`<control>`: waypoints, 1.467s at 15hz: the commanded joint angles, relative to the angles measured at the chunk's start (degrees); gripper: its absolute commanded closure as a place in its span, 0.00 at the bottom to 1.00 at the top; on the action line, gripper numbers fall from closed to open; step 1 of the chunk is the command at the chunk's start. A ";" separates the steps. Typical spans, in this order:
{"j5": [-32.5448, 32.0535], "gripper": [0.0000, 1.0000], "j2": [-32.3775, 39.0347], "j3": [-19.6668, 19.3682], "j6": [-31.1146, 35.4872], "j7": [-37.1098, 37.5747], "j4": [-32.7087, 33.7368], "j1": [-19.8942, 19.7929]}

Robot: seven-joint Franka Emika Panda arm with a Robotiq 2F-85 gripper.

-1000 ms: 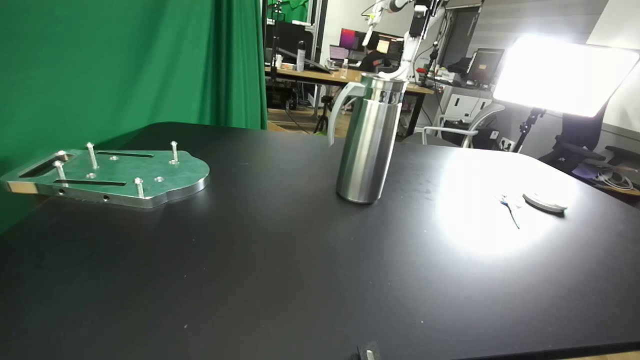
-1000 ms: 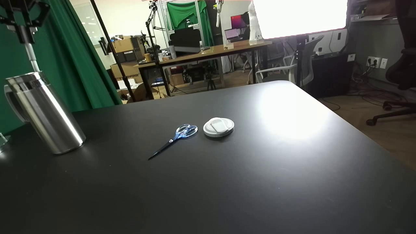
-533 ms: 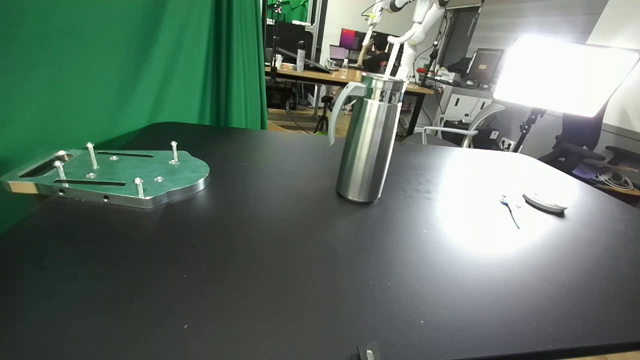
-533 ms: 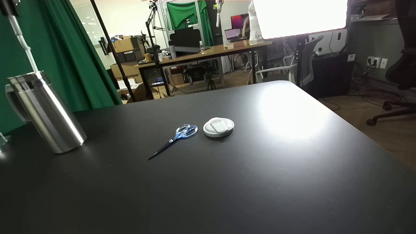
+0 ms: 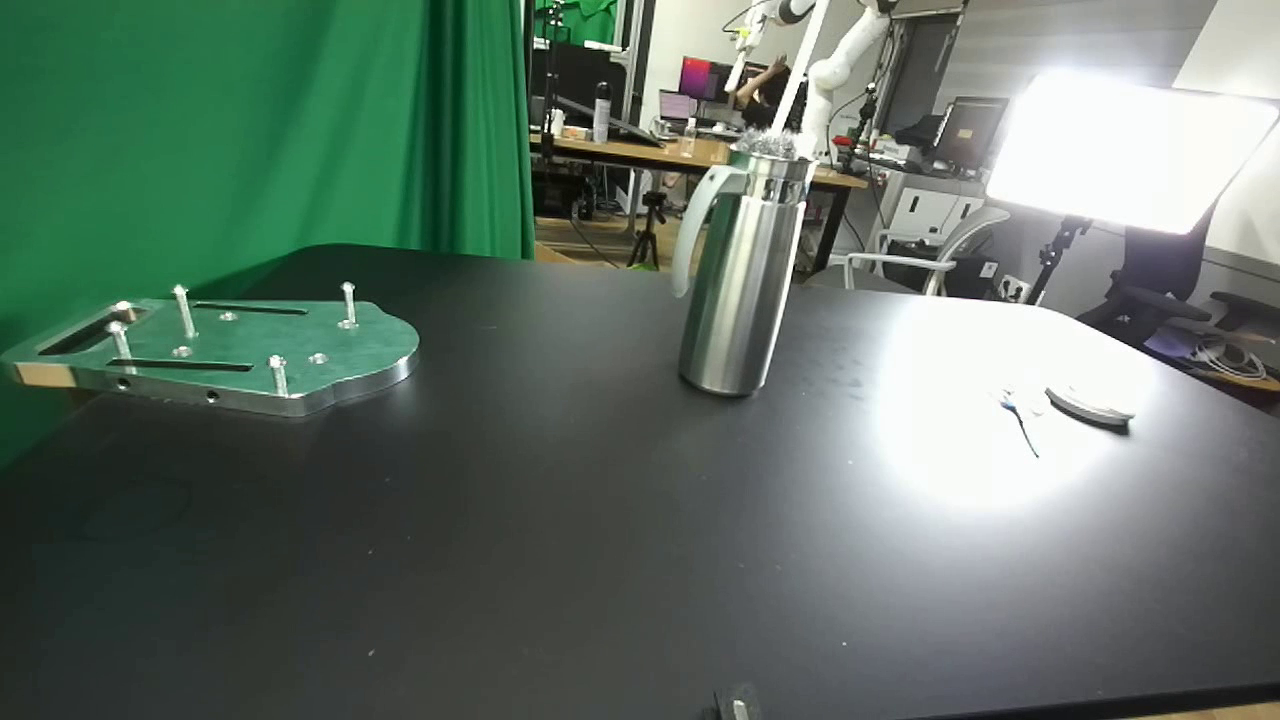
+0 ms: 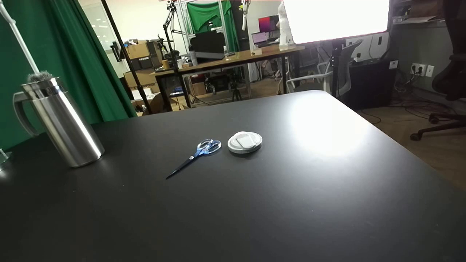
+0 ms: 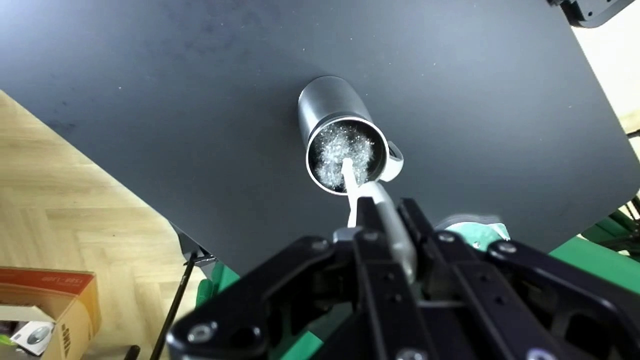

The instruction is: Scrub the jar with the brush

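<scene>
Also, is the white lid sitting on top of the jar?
No, in an exterior view the white lid lies on the table beside the scissors, while the brush reaches into the mouth of the jar.

Green curtain (image 5: 250, 130) draped in heavy folds, both exterior views, black desk (image 5: 500, 550) stretching out before it. Light panel (image 5: 1130, 150) blazing white, glare pooling on desk! Back there, wooden worktable (image 6: 271, 50), laptop (image 6: 259, 37) and red-purple monitor (image 6: 265, 24) lit up behind. Cardboard boxes (image 6: 139, 51) stacked near worktable's end. Grey mesh chair (image 6: 344, 78) near light stand (image 5: 1062, 240), dark wheeled chair (image 6: 449, 85) off to desk's side, sockets (image 6: 418, 69) on grey wall (image 6: 422, 47). From wrist view: pale wood floor (image 7: 65, 200) past desk edge, open carton (image 7: 82, 310) showing in corner.
</scene>
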 commanded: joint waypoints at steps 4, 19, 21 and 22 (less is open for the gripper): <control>-1.38 0.96 -0.73 -0.75 -0.37 2.30 -0.15 0.82; -9.39 0.96 9.27 -0.34 6.07 7.33 -7.04 0.27; -9.57 0.96 9.62 -0.29 6.00 7.52 -7.31 0.24; -9.55 0.96 9.67 -0.27 5.84 7.52 -7.40 0.22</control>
